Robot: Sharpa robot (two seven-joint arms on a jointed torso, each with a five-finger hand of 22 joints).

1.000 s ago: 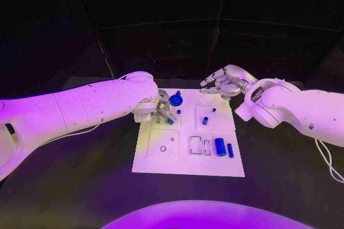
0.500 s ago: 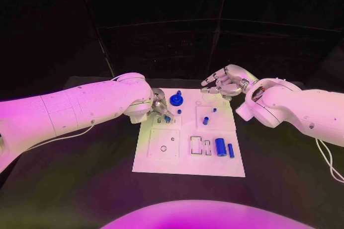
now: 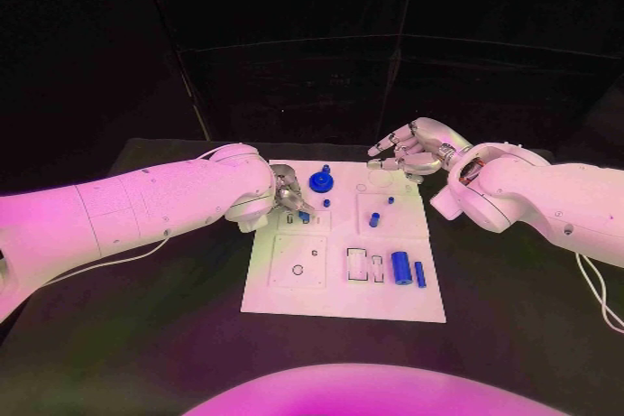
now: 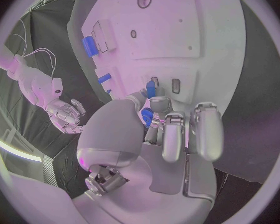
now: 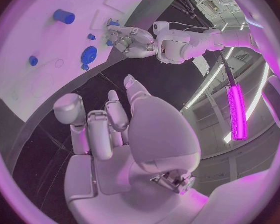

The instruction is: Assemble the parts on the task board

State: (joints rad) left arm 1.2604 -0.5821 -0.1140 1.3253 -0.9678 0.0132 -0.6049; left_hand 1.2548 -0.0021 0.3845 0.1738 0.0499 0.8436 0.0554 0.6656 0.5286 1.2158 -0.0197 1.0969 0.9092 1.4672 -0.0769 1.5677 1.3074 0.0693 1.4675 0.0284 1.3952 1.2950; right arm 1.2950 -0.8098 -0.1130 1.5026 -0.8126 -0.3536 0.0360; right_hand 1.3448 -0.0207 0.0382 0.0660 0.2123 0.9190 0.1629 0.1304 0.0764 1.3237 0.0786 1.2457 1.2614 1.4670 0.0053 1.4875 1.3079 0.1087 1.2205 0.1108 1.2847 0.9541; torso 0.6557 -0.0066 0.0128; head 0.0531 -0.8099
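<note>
**Left hand pinches a small blue part over the board's far left area**

A small blue part (image 3: 305, 216) sits between the fingers (image 4: 157, 104) of the left hand (image 3: 289, 192), just above the white task board (image 3: 302, 294), which lies in the middle of the black surface (image 3: 156, 326). A round blue knob (image 3: 320, 182) stands near the board's far edge, a blue cylinder (image 3: 400, 266) near its right edge. The right hand (image 3: 414, 151) hovers past the board's far right corner, fingers loosely curled and holding nothing.
</note>
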